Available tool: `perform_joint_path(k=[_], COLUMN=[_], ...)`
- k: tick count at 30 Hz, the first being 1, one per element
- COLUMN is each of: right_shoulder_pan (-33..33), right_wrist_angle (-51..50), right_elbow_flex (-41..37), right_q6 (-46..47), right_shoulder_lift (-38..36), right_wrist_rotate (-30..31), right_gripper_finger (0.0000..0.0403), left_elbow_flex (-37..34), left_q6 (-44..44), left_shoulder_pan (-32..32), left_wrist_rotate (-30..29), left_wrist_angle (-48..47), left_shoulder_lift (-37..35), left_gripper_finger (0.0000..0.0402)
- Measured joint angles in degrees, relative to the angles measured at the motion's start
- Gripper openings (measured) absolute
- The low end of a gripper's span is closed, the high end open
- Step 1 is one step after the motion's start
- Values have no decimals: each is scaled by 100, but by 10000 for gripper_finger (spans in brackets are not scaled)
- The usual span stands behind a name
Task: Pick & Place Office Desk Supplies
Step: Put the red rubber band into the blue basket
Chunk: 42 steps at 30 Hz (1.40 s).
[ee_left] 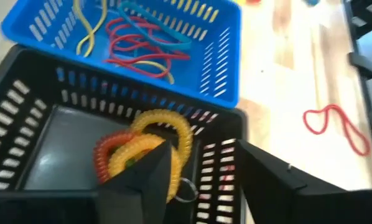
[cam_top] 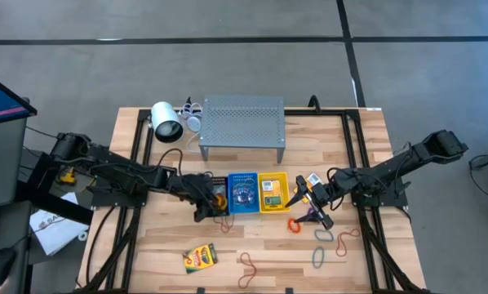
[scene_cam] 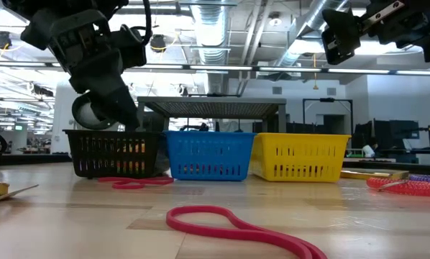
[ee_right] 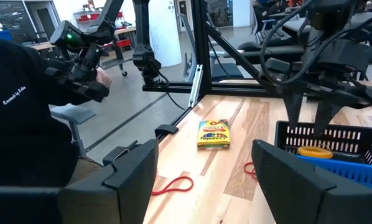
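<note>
Wooden table (cam_top: 252, 245): left hand (ee_left: 201, 180) hangs spread over black basket (ee_left: 43, 130); right hand (ee_right: 201, 180) spread.

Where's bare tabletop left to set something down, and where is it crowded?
Free: the front-left boards between the left arm and the crayon box, and the strip right of the grey shelf. Crowded: the basket row, black, blue, yellow, with both pincers beside it, and the front-right, littered with rubber bands.
</note>
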Motion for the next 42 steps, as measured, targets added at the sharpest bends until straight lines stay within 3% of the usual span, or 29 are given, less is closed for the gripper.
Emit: perform_joint_path(k=[5,13,35,42], right_shoulder_pan=[0,-37,-530,-764], right_wrist_angle=[0,-17,-147,-105], right_elbow_flex=[0,0,0,0], right_q6=[-90,-90,-238,-306], right_shoulder_lift=[-1,-1,1,1], right_wrist_rotate=[0,0,-2,-22], right_gripper_finger=[255,255,255,255], left_elbow_flex=[0,0,0,0], left_q6=[168,1004,1205,706], left_shoulder_pan=[0,-15,-15,24], left_wrist_rotate=[198,1192,1247,1247], left_wrist_angle=[537,2065,2274,3057], left_shoulder_lift=[0,-4,-4,-4], left_gripper_finger=[205,212,200,198])
